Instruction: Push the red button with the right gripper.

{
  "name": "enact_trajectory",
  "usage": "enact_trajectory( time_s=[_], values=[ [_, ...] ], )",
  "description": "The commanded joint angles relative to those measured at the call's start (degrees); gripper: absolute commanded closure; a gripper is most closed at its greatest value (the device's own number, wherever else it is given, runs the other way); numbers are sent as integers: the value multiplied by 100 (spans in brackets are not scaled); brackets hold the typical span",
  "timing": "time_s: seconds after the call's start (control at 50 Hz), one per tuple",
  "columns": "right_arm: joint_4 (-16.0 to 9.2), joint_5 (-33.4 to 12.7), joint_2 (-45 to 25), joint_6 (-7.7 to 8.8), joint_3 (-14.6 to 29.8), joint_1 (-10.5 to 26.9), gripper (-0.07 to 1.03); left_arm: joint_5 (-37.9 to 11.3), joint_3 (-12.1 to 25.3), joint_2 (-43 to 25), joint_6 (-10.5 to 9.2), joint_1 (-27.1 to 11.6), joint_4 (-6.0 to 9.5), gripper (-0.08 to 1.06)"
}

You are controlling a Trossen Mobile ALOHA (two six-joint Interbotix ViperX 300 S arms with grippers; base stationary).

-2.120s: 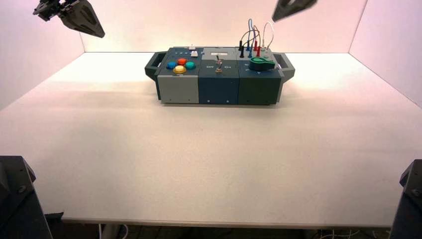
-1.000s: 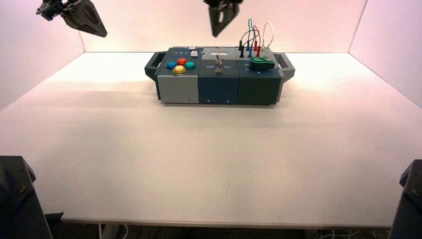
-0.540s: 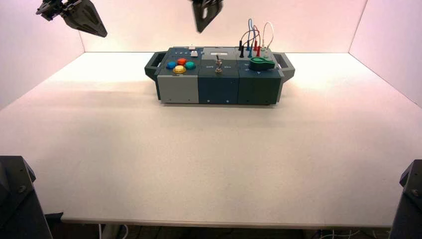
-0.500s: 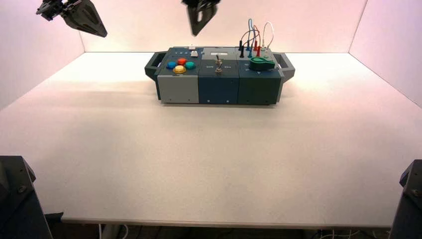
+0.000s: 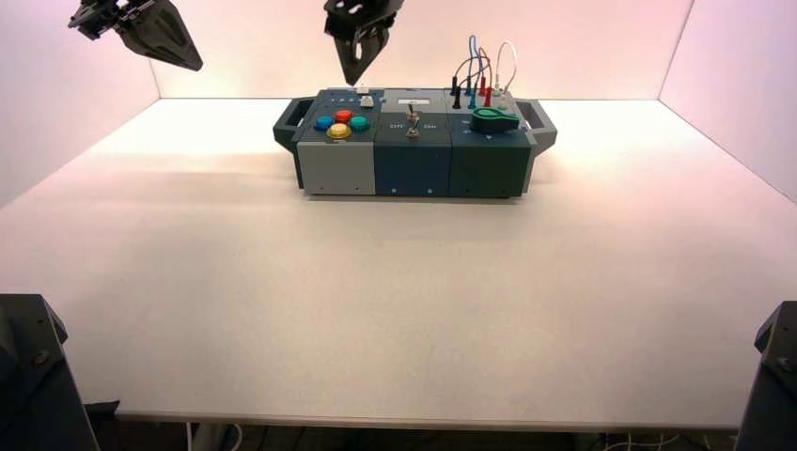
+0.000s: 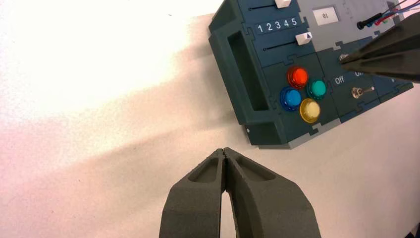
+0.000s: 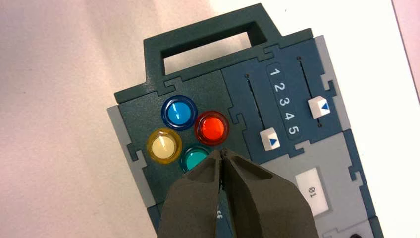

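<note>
The red button [image 7: 212,127] is one of four round buttons on the box's left module, beside the blue [image 7: 179,112], yellow [image 7: 164,145] and teal [image 7: 195,159] ones. It also shows in the high view [image 5: 344,116] and the left wrist view [image 6: 298,77]. My right gripper [image 5: 355,75] is shut and empty. It hangs in the air above the box's left module, its tip [image 7: 221,151] just short of the red button and partly over the teal one. My left gripper [image 5: 191,64] is shut and empty, parked high at the far left [image 6: 224,149].
The box [image 5: 414,169] stands at the table's far middle with a handle [image 5: 288,119] at each end. Two sliders [image 7: 270,139] flank numbers 1 to 5. A toggle switch [image 5: 412,125], a green knob [image 5: 494,119] and wired plugs [image 5: 479,80] lie to the right.
My right gripper has swept left from above the box's right end to above the button module and has come lower. The left arm has not moved.
</note>
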State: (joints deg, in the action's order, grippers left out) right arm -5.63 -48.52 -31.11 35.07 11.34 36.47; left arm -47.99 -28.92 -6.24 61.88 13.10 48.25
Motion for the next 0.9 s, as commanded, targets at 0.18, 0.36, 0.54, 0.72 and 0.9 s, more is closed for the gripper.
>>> enact_trajectory(
  time_s=[0.18, 0.36, 0.54, 0.72, 0.9],
  values=[
    [26, 149, -26, 26, 264, 44, 98, 0, 35, 158, 44, -26, 44, 101],
    [26, 202, -193, 44, 352, 79, 98, 0, 35, 158, 44, -26, 44, 101],
    [44, 237, -308, 44, 448, 97, 98, 0, 35, 158, 44, -26, 35, 101],
    [44, 281, -352, 44, 475, 88, 98, 0, 35, 158, 44, -26, 35, 101],
    [53, 290, -413, 44, 431, 97, 98, 0, 35, 158, 44, -35, 35, 101]
  ],
)
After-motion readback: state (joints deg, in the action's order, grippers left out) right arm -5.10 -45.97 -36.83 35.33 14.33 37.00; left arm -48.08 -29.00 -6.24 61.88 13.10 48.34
